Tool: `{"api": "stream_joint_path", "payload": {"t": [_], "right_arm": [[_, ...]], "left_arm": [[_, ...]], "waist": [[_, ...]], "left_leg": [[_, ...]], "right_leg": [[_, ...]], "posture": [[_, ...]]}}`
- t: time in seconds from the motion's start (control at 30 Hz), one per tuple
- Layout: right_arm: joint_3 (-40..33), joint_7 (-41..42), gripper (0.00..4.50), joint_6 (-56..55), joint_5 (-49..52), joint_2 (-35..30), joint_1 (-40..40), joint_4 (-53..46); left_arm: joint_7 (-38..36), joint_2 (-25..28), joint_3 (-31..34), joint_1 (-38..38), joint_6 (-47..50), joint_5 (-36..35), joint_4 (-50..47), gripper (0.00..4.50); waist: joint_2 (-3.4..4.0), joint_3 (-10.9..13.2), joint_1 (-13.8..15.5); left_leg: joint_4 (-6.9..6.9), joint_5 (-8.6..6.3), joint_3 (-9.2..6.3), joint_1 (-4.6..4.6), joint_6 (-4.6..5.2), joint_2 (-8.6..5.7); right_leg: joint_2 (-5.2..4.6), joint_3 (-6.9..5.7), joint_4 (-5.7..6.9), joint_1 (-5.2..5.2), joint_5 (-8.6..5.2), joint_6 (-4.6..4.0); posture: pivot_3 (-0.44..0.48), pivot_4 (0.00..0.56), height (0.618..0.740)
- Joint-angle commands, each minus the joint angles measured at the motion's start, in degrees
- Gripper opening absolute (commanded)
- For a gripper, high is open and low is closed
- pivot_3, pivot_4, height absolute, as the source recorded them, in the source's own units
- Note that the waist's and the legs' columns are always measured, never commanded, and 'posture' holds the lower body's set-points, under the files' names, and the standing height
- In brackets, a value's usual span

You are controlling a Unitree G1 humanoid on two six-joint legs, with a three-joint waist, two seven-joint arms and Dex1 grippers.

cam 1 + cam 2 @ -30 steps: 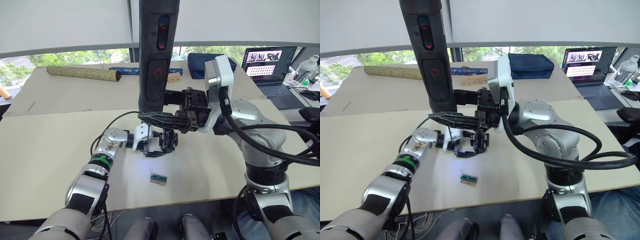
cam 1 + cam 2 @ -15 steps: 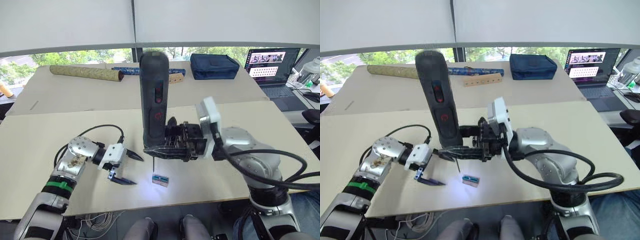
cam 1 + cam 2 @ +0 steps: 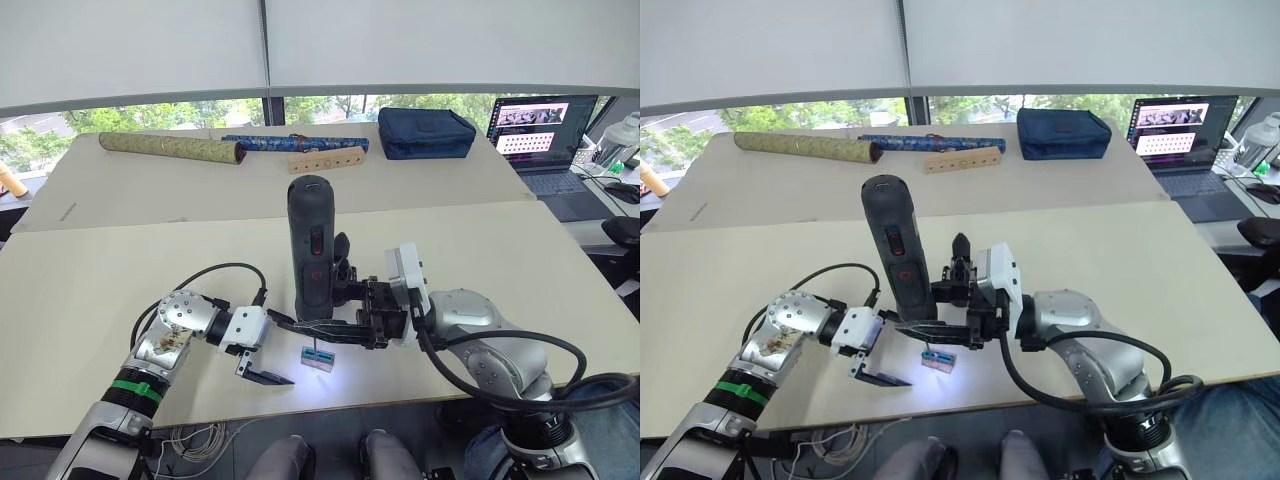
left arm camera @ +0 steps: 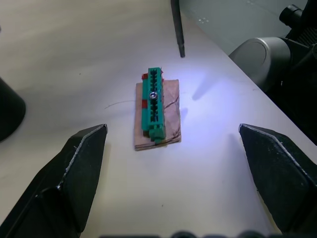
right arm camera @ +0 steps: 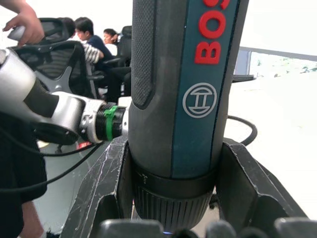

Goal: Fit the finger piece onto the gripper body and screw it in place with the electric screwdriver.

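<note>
The electric screwdriver (image 3: 311, 245) stands upright with my right gripper (image 3: 320, 327) shut on its lower end. Its thin bit (image 4: 177, 29) hangs just above the table, and its light falls on a tiny green-and-tan block (image 3: 318, 358). My left gripper (image 3: 288, 351) is open and empty, with its fingers (image 4: 74, 171) spread on either side of that block (image 4: 155, 111). Behind the screwdriver stands the gripper body (image 3: 960, 255), a black block with a pointed top, mostly hidden. I cannot tell the finger piece apart from it.
At the back of the table (image 3: 80, 280) lie a tan rolled tube (image 3: 170, 148), a blue rolled tube (image 3: 290, 142), a wooden strip with holes (image 3: 325, 159) and a navy pouch (image 3: 428, 131). A laptop (image 3: 545, 135) sits far right. The table's front edge is close below the block.
My left gripper stayed open, moved across the table and now brackets the green block. My right gripper has brought the screwdriver down from high up to just above the table.
</note>
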Motion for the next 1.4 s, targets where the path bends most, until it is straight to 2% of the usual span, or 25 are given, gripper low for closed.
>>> {"api": "stream_joint_path", "payload": {"t": [0.03, 0.07, 0.13, 0.17, 0.2, 0.23, 0.33, 0.6, 1.1, 1.4], "right_arm": [[-0.94, -0.48, 1.91, -1.9, 0.19, 0.33, -1.21, -2.42], [-0.78, -0.62, 1.91, -1.83, 0.08, 0.31, -1.14, -2.46], [-0.67, -0.84, 1.91, -1.42, 0.27, 0.31, -0.85, -2.67], [-0.7, -0.82, 1.91, -0.92, 0.78, 0.26, -0.65, -2.58], [-0.73, -0.8, 1.91, -0.57, 1.14, 0.22, -0.51, -2.5], [-0.77, -0.51, 1.91, -0.5, 1.39, 0.16, -0.41, -2.25], [-0.84, 0.33, 1.91, -0.94, 1.37, -0.14, -0.11, -1.92], [0.31, 4.11, 1.91, -4.58, -0.81, -1.61, 1.51, -2.32], [0.99, 4.44, 1.91, -7.32, -2.37, -0.81, 1.45, -1.21], [0.32, 4.32, 1.91, -10.07, -4.87, -0.16, 0.5, 1.36]], "left_arm": [[0.69, -0.13, 0.13, -0.23, 0.51, -0.77, -1.1, 4.5], [0.79, -0.23, 0.13, -0.29, 0.72, -0.85, -1.06, 4.5], [0.91, -0.34, 0.11, -0.35, 0.99, -0.9, -1.08, 4.5], [0.95, -0.41, 0.08, -0.44, 0.9, -0.78, -0.85, 4.5], [0.98, -0.45, 0.05, -0.51, 0.83, -0.7, -0.67, 4.5], [0.92, -0.47, 0.03, -0.62, 0.6, -0.58, -0.25, 4.5], [0.54, -0.17, -0.06, -0.45, -0.07, -0.35, 0.53, 4.5], [-0.27, -0.65, -1.0, -0.14, -1.94, 0.37, 2.42, 4.5], [-0.08, -2.13, -1.4, -1.26, -2.71, 0.51, 4.77, 4.5], [1.29, -6.06, -2.63, -4.13, -2.66, 1.83, 8.37, 4.5]], "waist": [[-0.03, 0.0, 0.0], [0.0, 0.03, -0.3], [0.05, 0.06, -0.94], [0.16, 0.11, -1.1], [0.2, 0.17, -0.62], [0.22, 0.19, -0.14], [0.22, 0.19, 0.82], [0.22, 0.19, 0.83], [0.22, 0.19, 0.87], [0.22, 0.19, 0.92]], "left_leg": [[0.0, 0.0, 0.0, 0.01, 0.0, 0.0], [-0.07, -0.01, -0.17, -0.11, 0.01, -0.06], [-0.07, 0.17, -1.95, -0.13, 0.16, -0.9], [-0.06, 0.25, -2.58, -0.16, 0.28, -1.38], [0.04, 0.54, -3.86, -0.05, 0.17, -2.27], [0.09, 0.63, -3.76, -0.05, 0.0, -2.22], [0.0, 0.62, -3.72, 0.01, -0.03, -2.13], [-0.03, 0.59, -3.41, 0.02, -0.19, -2.03], [-0.06, 0.62, -3.3, 0.06, -0.23, -2.0], [-0.05, 0.62, -3.29, 0.07, -0.23, -2.01]], "right_leg": [[0.08, 0.0, 0.0, -0.01, 0.0, 0.0], [-0.09, -0.08, 0.02, 0.35, -0.01, 0.0], [-1.5, -1.48, 0.08, 1.13, -0.46, -0.09], [-1.74, -1.84, 0.26, 1.26, -0.73, -0.08], [-1.66, -2.05, 0.37, 0.99, -0.97, 0.11], [-1.06, -1.41, 0.28, 0.67, -0.89, 0.09], [-0.96, -1.1, 0.06, 0.87, -0.88, 0.11], [-0.94, -0.35, 0.06, 0.99, -0.89, 0.14], [-0.88, -0.18, 0.1, 0.97, -0.89, 0.14], [-0.86, -0.18, 0.1, 0.97, -0.89, 0.15]], "posture": [[0.0, 0.15, 0.74], [0.0, 0.15, 0.74], [0.0, 0.15, 0.74], [0.0, 0.15, 0.74], [0.0, 0.15, 0.74], [0.0, 0.15, 0.74], [0.0, 0.15, 0.74], [0.0, 0.15, 0.74], [0.0, 0.15, 0.74], [0.0, 0.15, 0.74]]}}
